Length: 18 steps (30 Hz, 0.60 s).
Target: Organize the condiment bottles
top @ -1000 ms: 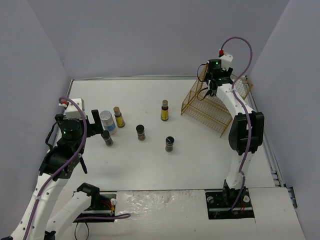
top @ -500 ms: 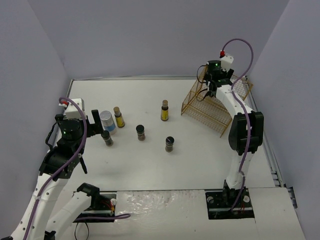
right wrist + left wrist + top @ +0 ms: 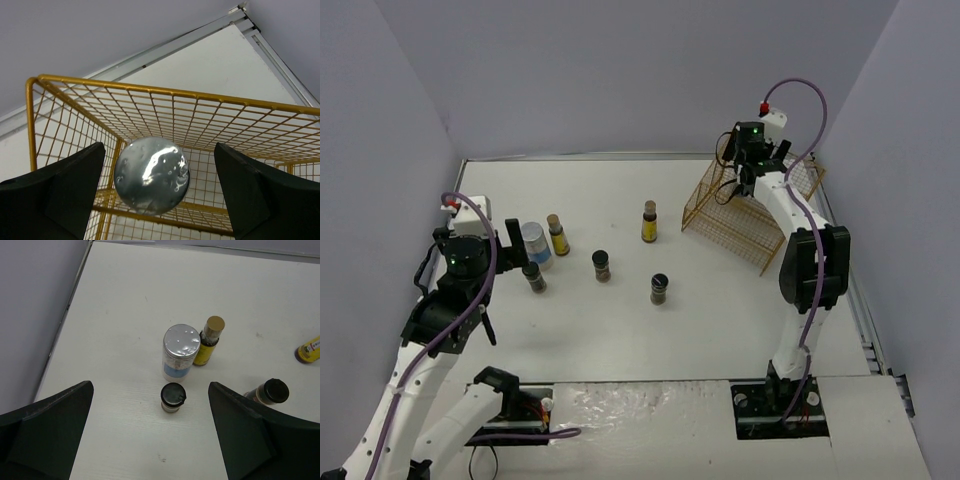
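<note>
On the left stand a pale silver-lidded jar, a slim yellow brown-capped bottle and a short black-capped jar. Two more black-capped jars and a second yellow bottle stand mid-table. My left gripper is open beside the silver-lidded jar. In the left wrist view its open gripper frames the black-capped jar with the silver-lidded jar behind. My right gripper is open over the gold rack. The other silver-lidded jar stands inside between its fingers, with gaps on both sides.
The gold wire rack stands tilted at the back right, near the right wall; its mesh surrounds the jar in the right wrist view. The left wall runs close beside the left arm. Another black-capped jar sits by the left gripper's right finger.
The right wrist has drawn slightly back and to the right above the rack. The left arm has barely moved. The bottles on the table have not moved.
</note>
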Each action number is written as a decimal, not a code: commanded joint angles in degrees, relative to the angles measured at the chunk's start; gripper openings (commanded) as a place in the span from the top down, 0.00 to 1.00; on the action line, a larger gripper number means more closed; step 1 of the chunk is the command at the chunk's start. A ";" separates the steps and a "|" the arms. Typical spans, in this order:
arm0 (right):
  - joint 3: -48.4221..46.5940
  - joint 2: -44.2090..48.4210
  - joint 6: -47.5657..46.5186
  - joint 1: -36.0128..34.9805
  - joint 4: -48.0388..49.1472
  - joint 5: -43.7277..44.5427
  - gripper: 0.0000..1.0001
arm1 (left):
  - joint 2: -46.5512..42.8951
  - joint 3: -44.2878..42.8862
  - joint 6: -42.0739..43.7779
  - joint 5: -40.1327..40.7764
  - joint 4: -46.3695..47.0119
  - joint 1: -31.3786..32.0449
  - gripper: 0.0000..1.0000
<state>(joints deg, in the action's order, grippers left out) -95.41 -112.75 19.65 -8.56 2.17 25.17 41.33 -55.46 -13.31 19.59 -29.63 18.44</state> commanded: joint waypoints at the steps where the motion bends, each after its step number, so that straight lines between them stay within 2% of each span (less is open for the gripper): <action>1: 0.36 11.65 -2.01 0.21 2.14 -7.30 0.08 | 3.13 -1.02 -3.23 1.65 2.38 0.45 0.03; 4: 2.41 17.79 -3.81 0.12 2.14 -13.21 0.00 | 8.33 -3.39 -6.08 1.16 -0.83 0.29 0.03; 10: 13.72 36.12 -5.72 -0.01 2.14 -25.75 0.00 | 22.86 -11.42 -9.59 -1.58 -8.42 -0.51 0.03; 18: 32.28 57.38 -4.42 -0.23 1.90 -31.55 0.00 | 32.48 -14.09 -7.94 -10.38 -5.96 -7.06 0.03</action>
<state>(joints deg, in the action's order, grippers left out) -70.39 -61.29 15.09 -8.67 2.75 -0.98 71.73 -65.15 -21.29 13.36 -36.41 14.66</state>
